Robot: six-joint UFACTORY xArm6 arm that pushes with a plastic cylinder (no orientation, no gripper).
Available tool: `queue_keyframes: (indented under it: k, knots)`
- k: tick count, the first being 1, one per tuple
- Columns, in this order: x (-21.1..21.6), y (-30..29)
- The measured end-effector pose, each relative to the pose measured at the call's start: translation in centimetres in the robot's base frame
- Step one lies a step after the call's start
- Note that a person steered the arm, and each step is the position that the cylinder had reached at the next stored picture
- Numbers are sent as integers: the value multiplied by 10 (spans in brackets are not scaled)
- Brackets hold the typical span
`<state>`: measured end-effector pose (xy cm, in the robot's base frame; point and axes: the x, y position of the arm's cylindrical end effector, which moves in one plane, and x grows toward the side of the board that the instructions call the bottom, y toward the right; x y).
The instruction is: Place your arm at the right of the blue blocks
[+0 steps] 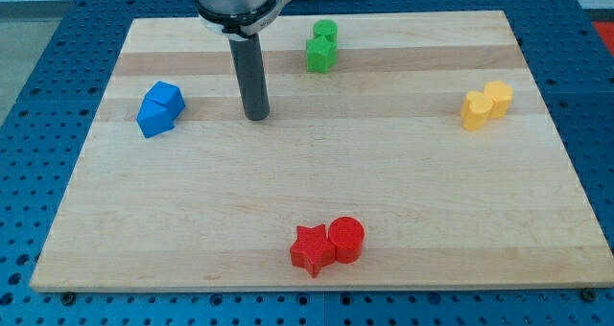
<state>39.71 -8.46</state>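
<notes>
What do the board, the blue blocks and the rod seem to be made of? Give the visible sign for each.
The board looks like pale unpainted wood: grain lines and joined strips show. The blue blocks look like matte moulded plastic, uniform in colour, though painted wood is possible. The rod, with my tip to the blocks' right and apart from them, looks like dark metal or hard plastic with a dull sheen.

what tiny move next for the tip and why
Probably a short slide toward the view's left, stopping short of contact. My tip already stands to the right of the blue blocks, level with them, with bare board between.
</notes>
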Motion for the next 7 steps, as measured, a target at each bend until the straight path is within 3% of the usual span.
queue_keyframes:
  k: [7]
  knots:
    - [0,-20]
